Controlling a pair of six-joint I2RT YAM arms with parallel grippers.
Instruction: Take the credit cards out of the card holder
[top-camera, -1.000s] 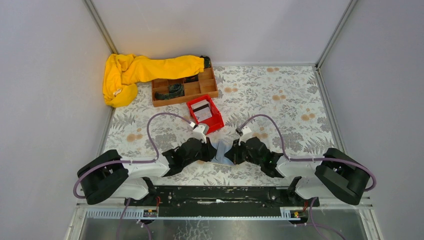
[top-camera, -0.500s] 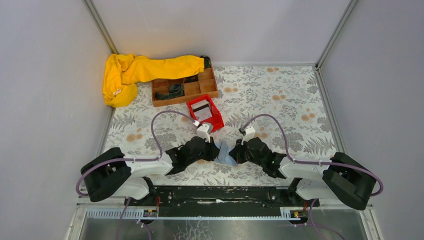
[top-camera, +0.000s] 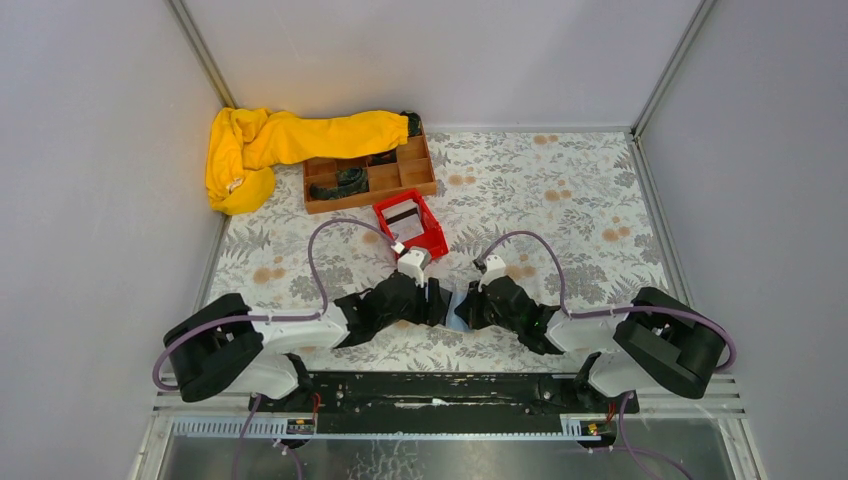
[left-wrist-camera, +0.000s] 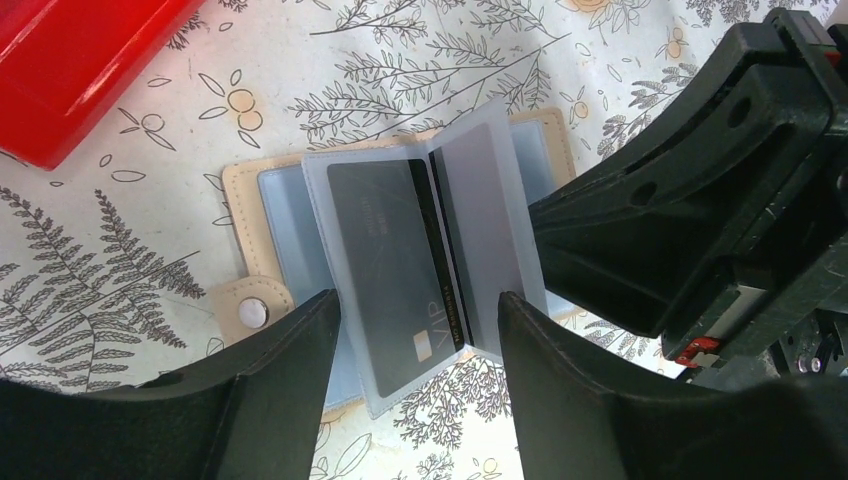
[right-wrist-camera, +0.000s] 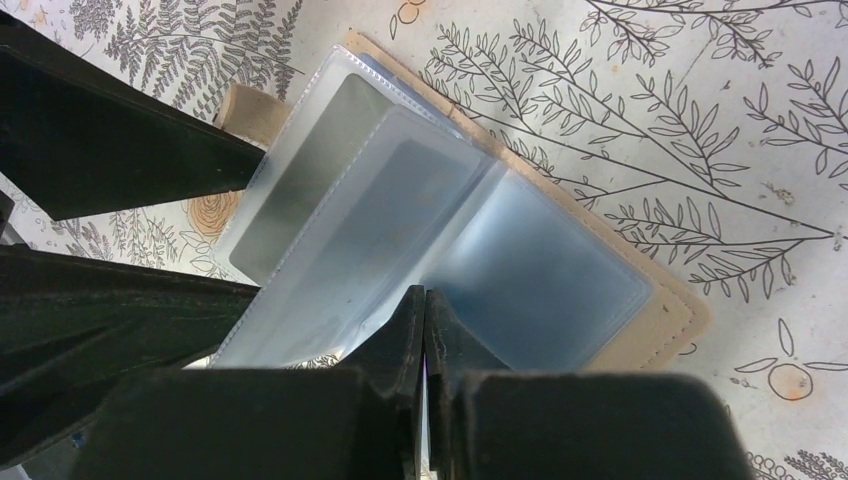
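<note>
Left gripper (left-wrist-camera: 417, 318) has just sprung apart and now holds nothing, its jaws straddling the dark credit card (left-wrist-camera: 385, 250), which sits in its clear sleeve (left-wrist-camera: 480, 210). Right gripper (right-wrist-camera: 425, 305) stays shut on nothing, behind a raised clear sleeve. Card holder (left-wrist-camera: 240, 190) lies open on the table (top-camera: 560, 200) between them. We judge a re-grip is coming and no card is out.

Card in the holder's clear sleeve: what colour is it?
The card is dark grey; left wrist view.

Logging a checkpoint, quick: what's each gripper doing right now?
Left gripper: open, straddling the dark card in its sleeve, holding nothing.
Right gripper: shut, behind a raised clear sleeve of the card holder, holding nothing.
</note>
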